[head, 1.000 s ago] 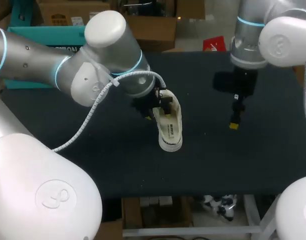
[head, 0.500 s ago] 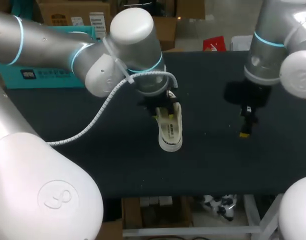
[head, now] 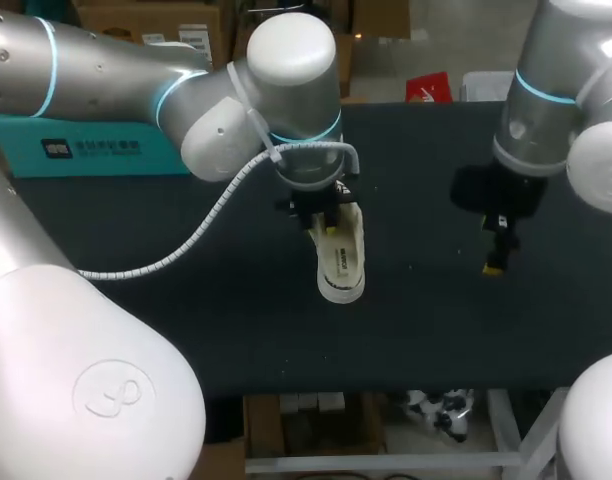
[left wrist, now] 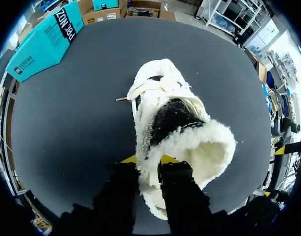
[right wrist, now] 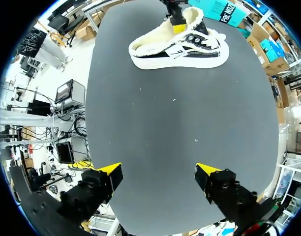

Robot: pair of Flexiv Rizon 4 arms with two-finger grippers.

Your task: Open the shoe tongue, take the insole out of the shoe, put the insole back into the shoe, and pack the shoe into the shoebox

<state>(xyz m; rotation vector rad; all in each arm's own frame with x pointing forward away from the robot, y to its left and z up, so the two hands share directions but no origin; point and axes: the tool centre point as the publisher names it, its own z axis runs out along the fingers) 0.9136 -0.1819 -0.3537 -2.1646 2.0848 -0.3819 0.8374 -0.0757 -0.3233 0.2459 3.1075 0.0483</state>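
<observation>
Left claw (left wrist: 147,160) clamped on shoe (left wrist: 190,142) collar | right claw (right wrist: 158,172) wide above table (right wrist: 180,108)

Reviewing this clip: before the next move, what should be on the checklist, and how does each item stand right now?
1. Left gripper holds the shoe: ok, one finger on each side of the fleece-lined heel collar.
2. Shoe sits sole-down on the table: ok.
3. Right gripper is open and clear of the shoe: ok, it hangs over bare table with the shoe well to the left of it.
4. Tongue is opened: cannot tell.
5. Insole is inside the shoe: ok, its printed lettering shows.
6. Shoebox is open to take the shoe: cannot tell, only its teal outside shows at the table's far left.
</observation>
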